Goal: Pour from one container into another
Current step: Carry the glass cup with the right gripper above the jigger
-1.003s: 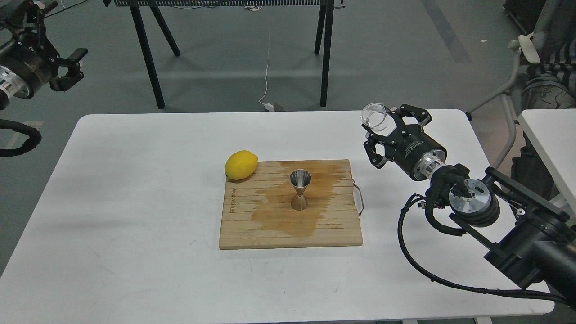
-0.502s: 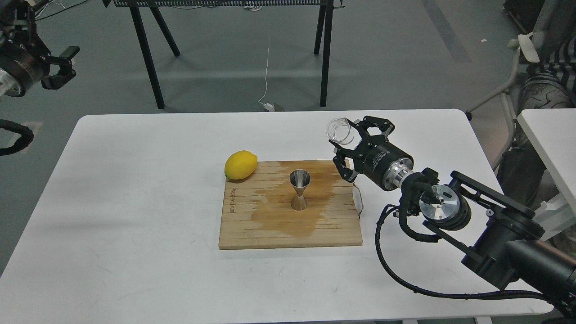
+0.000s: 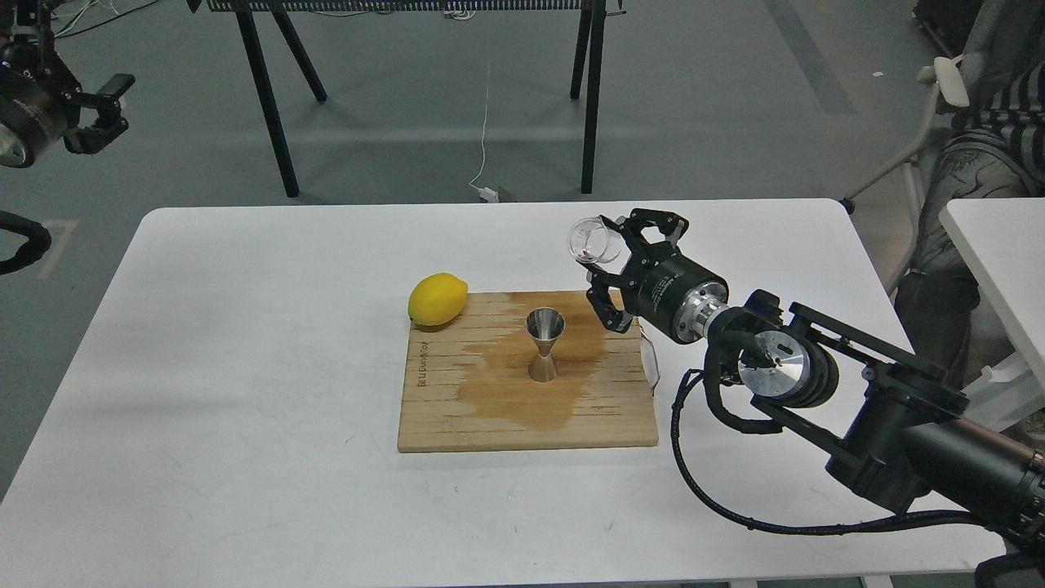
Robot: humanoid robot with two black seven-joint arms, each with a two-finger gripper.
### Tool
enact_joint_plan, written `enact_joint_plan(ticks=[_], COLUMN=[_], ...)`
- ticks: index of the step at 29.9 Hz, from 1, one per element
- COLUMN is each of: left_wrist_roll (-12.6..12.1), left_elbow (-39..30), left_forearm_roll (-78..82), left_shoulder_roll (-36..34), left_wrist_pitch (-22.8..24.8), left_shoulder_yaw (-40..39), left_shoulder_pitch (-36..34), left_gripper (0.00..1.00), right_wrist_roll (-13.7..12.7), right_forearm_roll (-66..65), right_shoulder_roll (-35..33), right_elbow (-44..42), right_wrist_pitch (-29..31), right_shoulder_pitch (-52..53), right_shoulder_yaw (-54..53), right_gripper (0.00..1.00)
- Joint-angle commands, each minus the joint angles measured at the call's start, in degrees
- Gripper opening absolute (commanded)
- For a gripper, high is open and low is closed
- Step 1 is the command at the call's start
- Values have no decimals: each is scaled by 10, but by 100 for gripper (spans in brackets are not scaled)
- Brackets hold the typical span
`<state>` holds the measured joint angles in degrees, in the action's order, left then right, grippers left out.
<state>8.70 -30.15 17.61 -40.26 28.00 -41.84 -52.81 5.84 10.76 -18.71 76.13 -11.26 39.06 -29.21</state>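
Note:
A small clear glass cup point(image 3: 589, 240) is held tilted, its mouth turned left, in my right gripper point(image 3: 611, 255), which is shut on it above the right end of the wooden board point(image 3: 457, 408). The steel hourglass jigger point(image 3: 544, 343) stands upright mid-board, a little left of and below the cup. A dark wet stain spreads on the wood around the jigger. My left gripper point(image 3: 102, 110) hangs high at the upper left, off the table, with its fingers apart and nothing between them.
A yellow lemon point(image 3: 438, 299) rests on the board's far left corner. The board has a metal handle point(image 3: 651, 359) on its right side. The white table point(image 3: 204, 367) carries it all. Black stand legs point(image 3: 269, 98) rise beyond, and a second table point(image 3: 1000, 261) lies right.
My right gripper carried the glass cup left, from beyond the board's right edge to above its right end near the jigger. The left gripper drifted up and left.

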Motion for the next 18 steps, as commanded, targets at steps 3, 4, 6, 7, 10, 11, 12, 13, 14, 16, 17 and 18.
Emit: enact_joint_plan(ticks=[3, 4, 6, 7, 10, 11, 12, 13, 14, 16, 17, 18], left_wrist_roll=[0, 0, 0, 0, 0, 0, 0, 0, 0, 0, 0, 0], left_elbow=[0, 0, 0, 0, 0, 0, 0, 0, 0, 0, 0, 0], left_forearm_roll=[0, 0, 0, 0, 0, 0, 0, 0, 0, 0, 0, 0], left_shoulder_roll=[-1, -1, -1, -1, -2, -2, -2, -2, -2, -2, -2, -2], left_wrist_pitch=[0, 0, 0, 0, 0, 0, 0, 0, 0, 0, 0, 0], left_shoulder_yaw=[0, -1, 0, 0, 0, -1, 0, 0, 0, 0, 0, -1], left_shoulder_pitch=[0, 0, 0, 0, 0, 0, 0, 0, 0, 0, 0, 0], left_gripper=[100, 100, 100, 100, 100, 100, 100, 100, 100, 100, 100, 100], right_wrist_roll=[0, 0, -1, -1, -6, -6, -7, -7, -7, -7, -7, -8], right_forearm_roll=[-6, -8, -21, -25, -30, -31, -33, -38, -43, -50, -51, -52], right_shoulder_roll=[-3, -3, -3, -3, -3, -3, -3, -3, -3, -3, -3, -3], right_elbow=[1, 1, 1, 1, 1, 1, 0, 1, 1, 1, 1, 1], right_wrist_pitch=[-1, -1, -1, -1, -3, -3, -3, -3, -3, -3, -3, -3], right_shoulder_pitch=[19, 20, 21, 22, 25, 27, 28, 29, 30, 36, 37, 38], right_shoulder_yaw=[35, 37, 42, 44, 50, 53, 57, 62, 65, 71, 71, 72], right_gripper=[2, 2, 2, 2, 2, 2, 2, 2, 2, 2, 2, 2])
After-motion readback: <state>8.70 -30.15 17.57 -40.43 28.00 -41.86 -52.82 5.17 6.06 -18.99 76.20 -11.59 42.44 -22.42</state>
